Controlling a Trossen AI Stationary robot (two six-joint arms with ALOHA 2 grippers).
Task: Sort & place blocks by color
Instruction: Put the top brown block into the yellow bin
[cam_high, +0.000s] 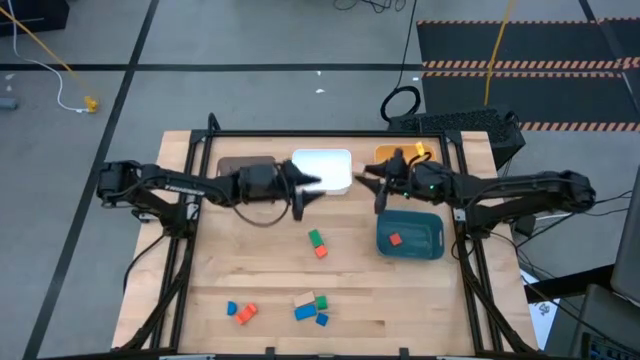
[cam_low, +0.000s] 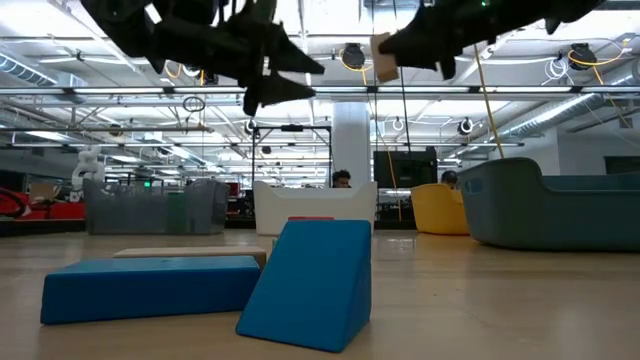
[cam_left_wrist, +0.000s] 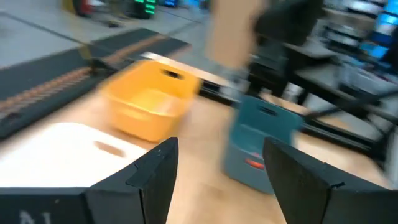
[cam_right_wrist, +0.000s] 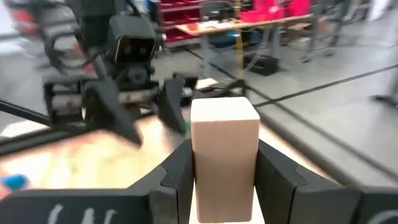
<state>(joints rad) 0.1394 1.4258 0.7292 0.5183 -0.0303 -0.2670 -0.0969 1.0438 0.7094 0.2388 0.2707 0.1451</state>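
above the back of the surface (cam_high: 250, 290), we see both arms held up in the air, nose to nose. right gripper (cam_right_wrist: 225, 163) has its fingers clamped on a pale wood block (cam_right_wrist: 224, 158), held upright between them, over the gap between the white bin (cam_high: 322, 170) and the orange bin. left gripper (cam_left_wrist: 217, 171) sits over the white bin's edge, fingers spread apart and nothing between them.

rest of the blocks: a red one (cam_high: 394, 240) already in the teal bin, a green (cam_high: 315, 238) and a red-orange one (cam_high: 321, 251) mid-surface, and a front cluster of blue (cam_high: 232, 309), orange (cam_high: 246, 314), green (cam_high: 322, 301) and more blue (cam_high: 305, 312). an orange bin (cam_high: 400, 154) and a brown bin (cam_high: 245, 165) sit along the back.

our risks, as judgement:
- grippers are close and facing each other. if this is a handover or either one swings, we think they could clash, or the left fingers could knock the wood block out of the grip.
- block is tall in the fingers and gripped low, so a bump or fast move may tilt it loose.
- it is high up; released from here it could bounce off a bin rim and land on the surface or in the wrong bin.
- we can't tell which bin is meant for wood, so wrong-colour placement is possible.
- the red block in the teal bin may already be a mis-sort.
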